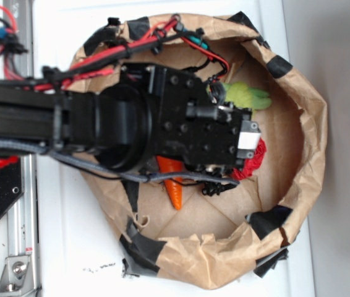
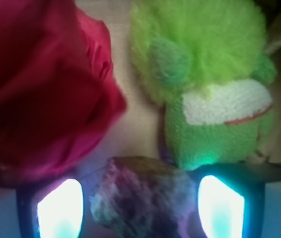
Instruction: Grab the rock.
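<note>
A: Where do we find the rock [image 2: 143, 196]?

B: In the wrist view it lies between the two glowing fingertips [image 2: 61, 210], at the bottom of the picture, just in front of the red fabric rose [image 2: 41, 84] and the green plush toy [image 2: 205, 84]. In the exterior view the arm hides it; we see only the paper bowl [image 1: 311, 111], the orange carrot [image 1: 176, 193] and parts of the plush toy and the rose.

A: State of the gripper [image 2: 140, 210]?

B: Spread, straddling the rock. Whether the pads touch it, we cannot tell.

A: Handling?

B: We judge it hard, dense and grainy, so it should not slip or crush. We should clamp its broad opposite flanks, avoiding the rose petals.
</note>
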Available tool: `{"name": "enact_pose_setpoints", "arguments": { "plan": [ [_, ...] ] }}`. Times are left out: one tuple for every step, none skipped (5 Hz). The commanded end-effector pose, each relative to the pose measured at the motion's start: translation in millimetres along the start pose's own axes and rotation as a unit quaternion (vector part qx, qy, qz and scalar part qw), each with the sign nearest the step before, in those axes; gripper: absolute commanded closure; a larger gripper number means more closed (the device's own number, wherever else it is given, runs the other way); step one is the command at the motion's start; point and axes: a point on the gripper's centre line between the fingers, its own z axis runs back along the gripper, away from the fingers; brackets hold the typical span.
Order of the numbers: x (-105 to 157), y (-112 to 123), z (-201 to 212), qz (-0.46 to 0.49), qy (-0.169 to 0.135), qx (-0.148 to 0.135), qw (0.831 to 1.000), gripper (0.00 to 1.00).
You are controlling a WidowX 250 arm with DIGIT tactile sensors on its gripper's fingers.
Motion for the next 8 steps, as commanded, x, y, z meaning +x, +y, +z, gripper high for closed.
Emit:
{"name": "enact_pose_setpoints", "arguments": {
  "plan": [
    [-2.0, -0.7, 13.8, -0.039, 0.008, -0.018, 0.999, 1.0],
    [-3.1, 11.0, 34.3, -0.085, 0.055, 0.111, 0.989, 1.0],
    [-4.4, 14.3, 65.9, -0.071, 0.037, 0.065, 0.995, 1.0],
    [-7.7, 18.0, 112.0, -0.028, 0.003, 0.01, 1.0, 1.0],
    [-12.4, 20.8, 142.8, 0.0, -0.036, -0.033, 0.999, 1.0],
    [-12.6, 22.0, 160.3, 0.025, -0.063, -0.054, 0.996, 1.0],
    [-9.8, 22.8, 161.3, 0.042, -0.07, -0.067, 0.994, 1.0],
    [-7.9, 22.3, 157.1, 0.05, -0.067, -0.06, 0.995, 1.0]
  ]
}}
